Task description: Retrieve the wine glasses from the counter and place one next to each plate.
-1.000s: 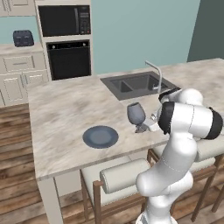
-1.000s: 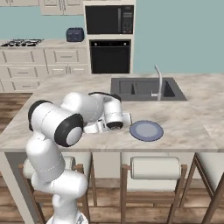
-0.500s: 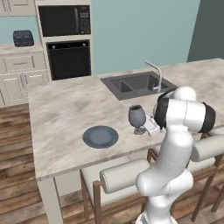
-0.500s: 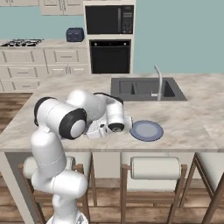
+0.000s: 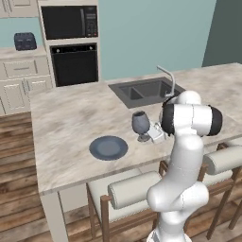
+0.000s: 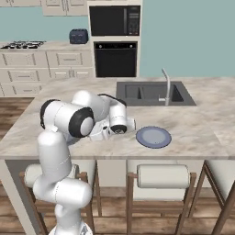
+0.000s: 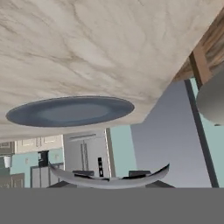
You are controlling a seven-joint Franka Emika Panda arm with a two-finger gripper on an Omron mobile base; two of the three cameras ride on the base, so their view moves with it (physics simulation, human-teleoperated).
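Observation:
A smoky grey wine glass (image 5: pixel 140 123) stands upright over the marble island (image 5: pixel 66 118), its foot at or just above the top. My gripper (image 5: pixel 146 136) reaches in from the right, low at the stem, and is shut on the glass. A flat grey-blue plate (image 5: pixel 108 147) lies a short way left of the glass. In the hand view, which is rolled upside down, that plate (image 7: pixel 70 110) lies ahead, and a curved grey edge of the glass (image 7: pixel 109 178) shows at the bottom. In the right base view a plate (image 6: pixel 153 137) lies just right of my wrist (image 6: pixel 118 128).
A dark sink (image 5: pixel 144 90) with a tall faucet (image 5: pixel 168 78) is set in the island behind the glass. Cushioned stools (image 5: pixel 132 194) stand under the island's near edge. The beige counter (image 5: pixel 16 53) with a toaster runs along the back wall beside the oven.
The glass has moved slightly left, toward the plate, with my gripper still shut on it. My elbow has swung in and now stands more upright.

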